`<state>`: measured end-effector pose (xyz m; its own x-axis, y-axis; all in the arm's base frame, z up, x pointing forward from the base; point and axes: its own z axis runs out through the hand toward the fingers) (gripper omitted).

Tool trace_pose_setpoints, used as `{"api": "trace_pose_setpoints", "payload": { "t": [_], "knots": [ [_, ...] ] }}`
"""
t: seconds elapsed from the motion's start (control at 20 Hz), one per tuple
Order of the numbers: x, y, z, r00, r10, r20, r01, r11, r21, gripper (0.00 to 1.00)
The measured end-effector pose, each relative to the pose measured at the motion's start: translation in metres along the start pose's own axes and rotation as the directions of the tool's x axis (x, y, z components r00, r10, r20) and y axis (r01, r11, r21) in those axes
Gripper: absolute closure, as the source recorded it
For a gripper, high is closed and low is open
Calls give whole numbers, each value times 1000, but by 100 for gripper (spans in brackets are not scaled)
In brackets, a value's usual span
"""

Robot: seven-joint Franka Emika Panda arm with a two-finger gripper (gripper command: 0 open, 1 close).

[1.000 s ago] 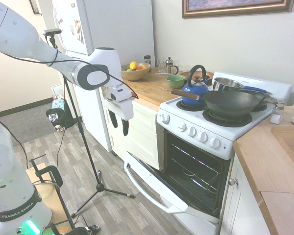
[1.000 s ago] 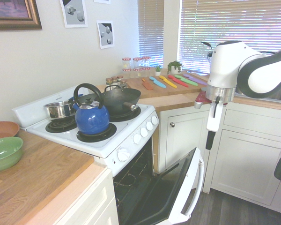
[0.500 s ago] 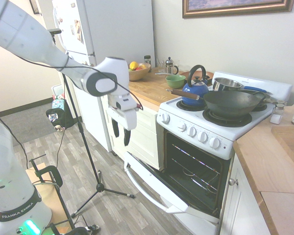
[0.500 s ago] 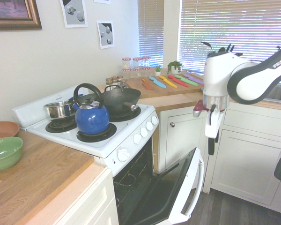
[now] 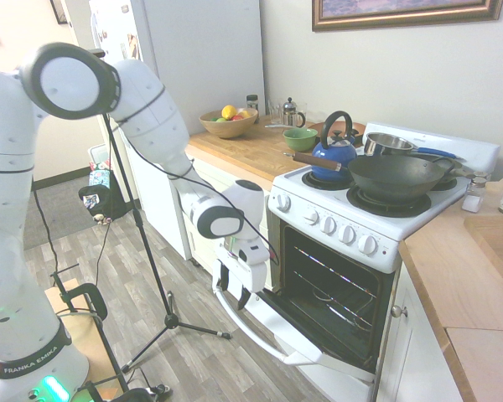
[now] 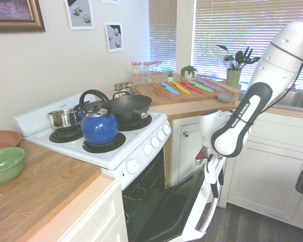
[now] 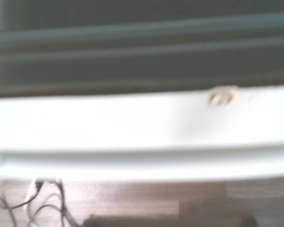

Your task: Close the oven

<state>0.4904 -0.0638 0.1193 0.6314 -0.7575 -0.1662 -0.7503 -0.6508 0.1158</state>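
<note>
The white oven [image 5: 352, 231] stands with its drop-down door [image 5: 267, 311] hanging partly open, and the dark racked interior [image 5: 335, 289] shows. The long white handle [image 5: 258, 335] runs along the door's outer edge. My gripper [image 5: 233, 291] points down at the left end of that edge, open, with its dark fingers [image 5: 244, 297] apart; whether they touch the door I cannot tell. From the other side, the gripper [image 6: 215, 177] sits just over the door's top edge above the handle [image 6: 211, 206]. The wrist view is blurred: a white door edge [image 7: 132, 123] crosses it, with dark glass beyond.
A blue kettle [image 5: 334, 152], a black wok [image 5: 398, 176] and a steel pot [image 5: 388, 142] sit on the burners. White cabinets [image 5: 253, 224] and the refrigerator [image 5: 193, 50] stand left of the oven. More cabinets [image 6: 265, 166] stand to the right of the oven.
The arm has swung down and toward the oven. The gripper dropped from counter height to the open door's outer edge. The door has not moved.
</note>
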Motion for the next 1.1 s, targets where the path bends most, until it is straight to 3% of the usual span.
{"api": "trace_pose_setpoints", "payload": {
  "t": [0.35,0.6,1.1],
  "knots": [
    [29,0,33,1000,1,17,-1,1000,-19,0],
    [37,-4,53,998,-63,9,64,998,-23,0],
    [32,-31,26,983,-151,-109,159,984,74,0]
  ]
}}
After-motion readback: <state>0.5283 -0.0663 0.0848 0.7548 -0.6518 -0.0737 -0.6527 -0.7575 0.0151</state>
